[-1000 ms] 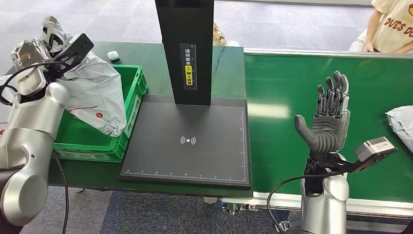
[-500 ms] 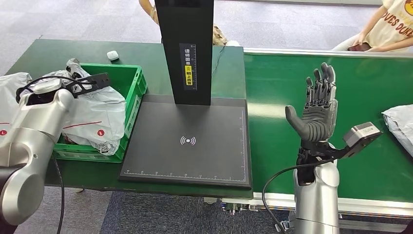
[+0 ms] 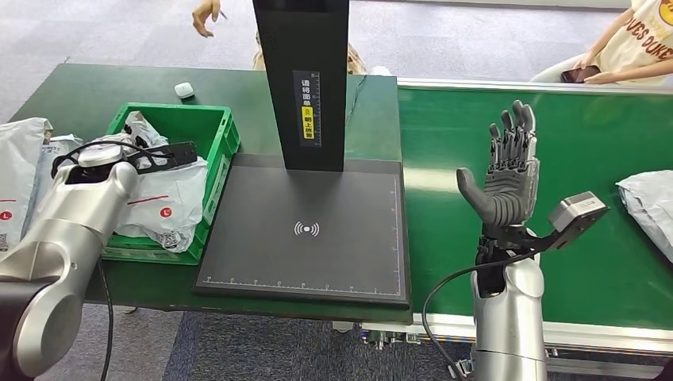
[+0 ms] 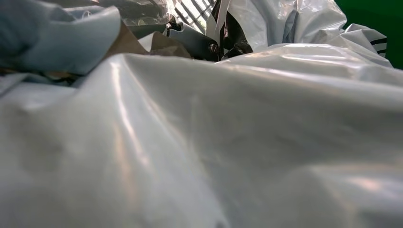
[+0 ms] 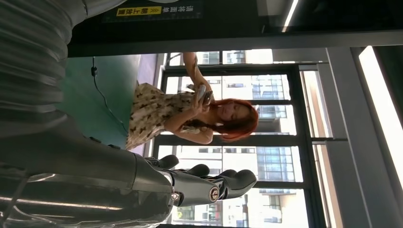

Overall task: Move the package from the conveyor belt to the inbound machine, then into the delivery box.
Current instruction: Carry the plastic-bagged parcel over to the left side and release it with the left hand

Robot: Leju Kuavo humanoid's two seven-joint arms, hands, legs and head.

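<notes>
Right hand (image 3: 508, 178) raised over conveyor belt (image 3: 603, 143), fingers spread, empty; left hand's grip indeterminate, hidden against package (image 3: 163, 198) in green crate (image 3: 218, 147)

1. Robot hands: one plainly seen, the right hand (image 3: 508, 178), raised with fingers apart over the belt; the left arm's hand is hidden low in the crate.
2. Green crates: one (image 3: 218, 131), standing left of the scanner plate.
3. White plastic packages: at least five — two or more heaped in the crate (image 3: 163, 198), two (image 3: 17, 182) on the table outside it, one (image 3: 649, 202) on the conveyor belt (image 3: 452, 143).
4. Inbound machines: one, a black post (image 3: 305, 79) on a black plate.
5. Small white objects on the table: one (image 3: 184, 90).
6. People: two in part — a seated figure (image 3: 627, 44), and someone behind the post (image 5: 190, 116), whose hand shows beside it.
</notes>
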